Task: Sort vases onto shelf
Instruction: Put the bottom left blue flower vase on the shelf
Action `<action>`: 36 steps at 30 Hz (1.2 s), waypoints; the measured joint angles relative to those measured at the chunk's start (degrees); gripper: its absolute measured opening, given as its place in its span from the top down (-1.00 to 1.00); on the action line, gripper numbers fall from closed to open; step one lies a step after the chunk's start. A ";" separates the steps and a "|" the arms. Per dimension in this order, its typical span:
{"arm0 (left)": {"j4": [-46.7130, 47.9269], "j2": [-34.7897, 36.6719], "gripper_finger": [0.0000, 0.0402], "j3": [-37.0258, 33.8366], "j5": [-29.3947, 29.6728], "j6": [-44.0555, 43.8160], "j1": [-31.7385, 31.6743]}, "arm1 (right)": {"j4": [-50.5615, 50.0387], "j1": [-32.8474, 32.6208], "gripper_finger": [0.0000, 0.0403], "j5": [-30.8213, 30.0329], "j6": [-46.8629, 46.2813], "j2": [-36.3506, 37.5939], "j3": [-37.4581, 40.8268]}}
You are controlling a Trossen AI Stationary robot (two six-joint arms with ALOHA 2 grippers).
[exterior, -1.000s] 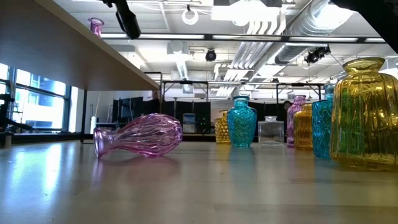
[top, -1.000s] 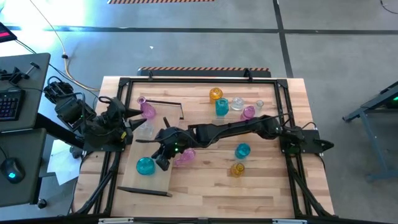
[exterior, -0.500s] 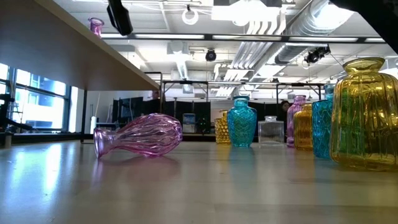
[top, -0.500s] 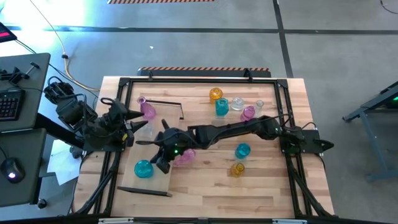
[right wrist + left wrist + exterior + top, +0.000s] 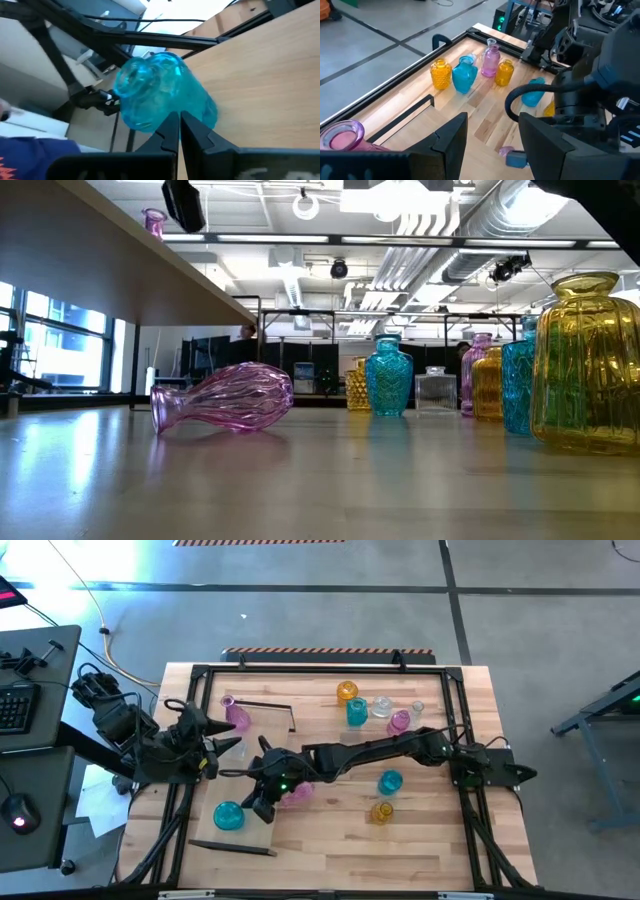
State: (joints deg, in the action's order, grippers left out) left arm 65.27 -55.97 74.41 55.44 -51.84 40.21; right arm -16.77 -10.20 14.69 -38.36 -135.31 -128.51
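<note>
Butcher-block table | light-wood shelf | grey concrete floor

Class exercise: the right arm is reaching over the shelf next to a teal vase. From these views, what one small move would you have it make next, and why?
Probably back the right gripper a little away from the teal vase. Its fingers look shut just short of the glass, not around it, and the vase appears to sit on the shelf, near the end rail. The left gripper waits open by the pink vase.
</note>
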 joint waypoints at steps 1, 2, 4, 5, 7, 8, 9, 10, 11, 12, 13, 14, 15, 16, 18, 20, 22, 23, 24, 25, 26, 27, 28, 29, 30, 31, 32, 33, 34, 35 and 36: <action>0.00 -0.06 0.15 0.00 -0.01 -0.02 0.00 | -0.51 -0.04 1.00 -1.83 0.17 0.00 0.00; 0.00 -0.06 0.15 0.00 -0.09 -0.02 0.02 | -0.86 -0.09 1.00 -3.46 0.20 0.00 0.00; -0.04 -0.01 0.15 0.00 -0.91 -0.04 0.02 | -1.87 -0.37 1.00 -6.94 -0.77 0.07 0.00; -0.03 -0.01 0.15 0.00 -1.42 -0.06 0.02 | -2.72 -0.50 1.00 -8.26 -1.92 0.09 0.00; -0.04 -0.03 0.15 0.00 -2.34 -0.06 0.03 | -4.12 -0.74 1.00 -9.74 -3.83 0.13 0.00; -0.04 -0.03 0.15 0.00 -2.54 -0.05 0.04 | -4.55 -0.94 1.00 -9.74 -4.63 0.13 0.00; -0.04 -0.03 0.15 0.00 -2.59 -0.05 0.04 | -4.75 -1.10 1.00 -9.42 -5.19 0.13 0.00; -0.04 -0.04 0.15 0.00 -2.58 -0.04 0.04 | -4.74 -1.13 1.00 -8.64 -5.60 0.13 0.00; -0.04 -0.06 0.15 0.00 -2.60 0.00 0.02 | -4.73 -1.19 1.00 -8.02 -6.24 0.17 0.00; -0.04 -0.06 0.15 0.00 -2.62 0.14 0.02 | -4.77 -1.22 1.00 -7.24 -6.78 0.20 0.00; -0.04 -0.06 0.15 0.00 -2.61 0.48 0.03 | -4.77 -1.22 1.00 -6.74 -7.25 0.22 0.00; -0.04 -0.06 0.15 0.00 -2.62 0.77 0.03 | -4.79 -1.17 1.00 -6.39 -7.66 0.22 0.00; -0.02 -0.06 0.15 0.00 -2.68 0.96 0.02 | -4.79 -1.11 1.00 -6.12 -7.84 0.22 0.00; -0.02 -0.06 0.15 0.00 -3.05 1.01 0.02 | -4.81 -1.10 1.00 -6.09 -8.12 0.22 0.00; -0.02 -0.06 0.15 0.00 -4.49 1.22 0.02 | -4.81 -1.05 1.00 -5.85 -8.36 0.26 0.00; -0.01 -0.06 0.15 0.00 -6.91 2.11 0.02 | -4.87 -1.18 1.00 -5.85 -9.34 0.28 0.00; 0.00 -0.06 0.15 0.00 -10.62 3.34 0.02 | -6.71 -1.46 1.00 -7.83 -9.99 0.35 0.00; -0.02 -0.06 0.15 0.00 -13.04 4.26 0.02 | -8.62 -1.56 1.00 -10.05 -10.75 0.43 0.00; -0.06 -0.09 0.15 0.00 -15.70 5.51 0.02 | -11.32 -1.69 1.00 -12.37 -11.12 0.62 0.00; -0.28 -0.30 0.15 0.00 -18.18 7.08 0.02 | -14.02 -1.79 1.00 -14.77 -11.46 0.72 0.00; -1.00 -0.72 0.15 0.00 -20.57 9.08 0.04 | -16.76 -1.77 1.00 -17.20 -12.01 0.85 -0.01; -2.18 -1.13 0.15 0.00 -22.36 11.31 0.03 | -20.20 -1.69 1.00 -19.30 -12.50 0.96 -0.31; -3.41 -1.73 0.15 0.02 -23.92 13.70 0.07 | -23.28 -1.66 1.00 -20.76 -12.68 0.96 -0.87; -4.76 -2.36 0.15 0.02 -25.31 16.20 0.13 | -25.35 -1.52 1.00 -21.60 -12.55 0.96 -1.58; -6.32 -2.96 0.15 0.02 -27.19 18.78 0.11 | -27.66 -1.44 1.00 -22.28 -11.88 1.00 -2.29; -7.50 -3.66 0.15 0.03 -29.25 21.17 0.05 | -29.96 -1.33 1.00 -22.45 -10.95 1.05 -3.21; -8.33 -4.51 0.15 0.07 -31.60 23.23 -0.27 | -31.89 -1.18 1.00 -22.72 -10.47 1.05 -4.34; -8.95 -5.51 0.15 0.07 -33.89 24.97 -0.83 | -34.15 -1.11 1.00 -23.30 -10.07 1.05 -5.48; -9.10 -6.58 0.15 0.07 -36.40 26.37 -1.48 | -36.39 -1.11 1.00 -24.40 -9.85 1.06 -6.49; -8.93 -7.69 0.15 0.07 -38.26 27.17 -2.13 | -37.39 -1.09 1.00 -25.96 -9.67 1.31 -6.57; -8.63 -8.57 0.15 0.05 -39.74 27.70 -2.69 | -38.03 -0.88 1.00 -27.35 -9.65 2.12 -5.97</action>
State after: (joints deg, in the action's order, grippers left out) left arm 56.64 -64.55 74.47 15.70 -24.14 37.51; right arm -54.80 -11.08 -12.66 -48.01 -133.19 -134.47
